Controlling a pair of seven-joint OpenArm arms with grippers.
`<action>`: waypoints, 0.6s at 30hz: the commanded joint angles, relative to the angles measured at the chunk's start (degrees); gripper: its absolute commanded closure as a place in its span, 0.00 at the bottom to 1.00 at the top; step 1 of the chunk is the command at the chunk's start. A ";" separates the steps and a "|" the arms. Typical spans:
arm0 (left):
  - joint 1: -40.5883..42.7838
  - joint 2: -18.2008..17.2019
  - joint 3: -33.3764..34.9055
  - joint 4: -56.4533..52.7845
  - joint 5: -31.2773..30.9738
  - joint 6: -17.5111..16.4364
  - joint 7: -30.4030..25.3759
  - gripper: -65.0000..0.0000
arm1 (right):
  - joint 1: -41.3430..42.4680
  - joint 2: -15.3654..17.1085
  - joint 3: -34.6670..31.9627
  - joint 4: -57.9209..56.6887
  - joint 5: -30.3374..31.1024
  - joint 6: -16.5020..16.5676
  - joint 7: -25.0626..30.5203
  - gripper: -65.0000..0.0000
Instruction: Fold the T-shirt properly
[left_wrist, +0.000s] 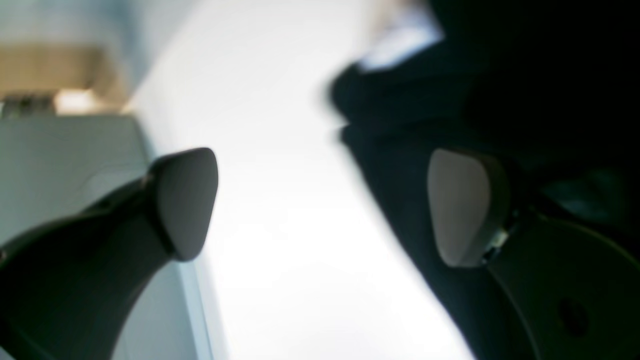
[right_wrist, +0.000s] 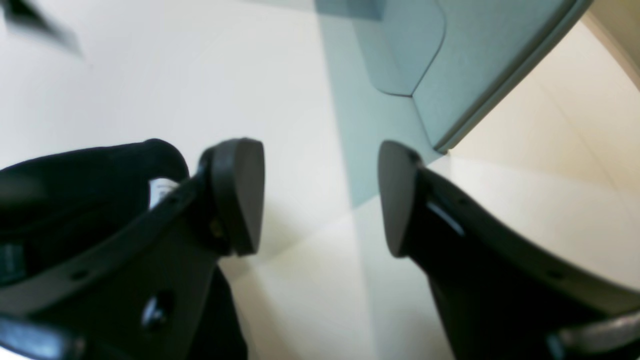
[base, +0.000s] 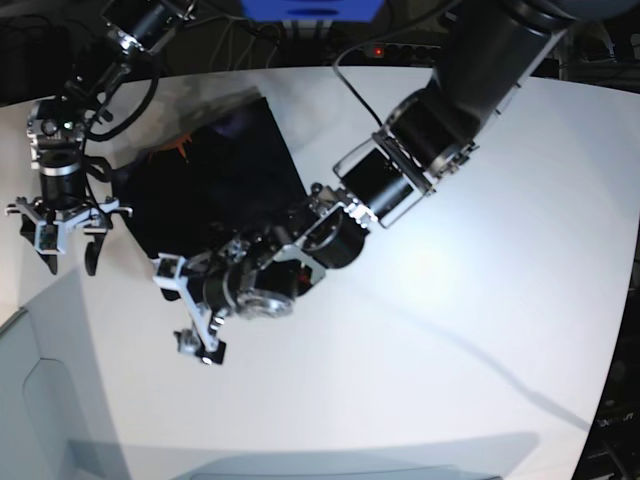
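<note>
The black T-shirt (base: 215, 165) lies folded into a rough rectangle at the back left of the white table (base: 450, 300). A bit of orange print (base: 182, 146) shows at its left edge. My left gripper (base: 187, 310) is open and empty, just off the shirt's near corner. In the left wrist view it (left_wrist: 325, 207) hangs over bare table, with dark cloth (left_wrist: 400, 95) beside its right finger. My right gripper (base: 69, 258) is open and empty at the shirt's left side. In the right wrist view it (right_wrist: 320, 197) has black cloth (right_wrist: 90, 175) and a white tag (right_wrist: 161, 190) behind its left finger.
A grey panel (base: 30, 400) stands at the front left of the table, also in the right wrist view (right_wrist: 470, 60). A blue box (base: 310, 10) and cables sit behind the table.
</note>
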 joint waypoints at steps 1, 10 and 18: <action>-0.94 0.18 -3.24 1.63 0.03 0.75 -0.41 0.00 | 0.21 0.58 0.10 -0.09 0.97 0.31 1.24 0.45; 9.96 -4.39 -32.52 12.00 -0.06 0.75 -0.23 0.00 | 0.03 4.71 0.10 -9.41 0.97 0.31 1.32 0.58; 16.99 -8.26 -58.10 19.82 -4.10 0.75 7.50 0.00 | -0.05 7.79 0.10 -17.41 0.97 0.39 1.59 0.94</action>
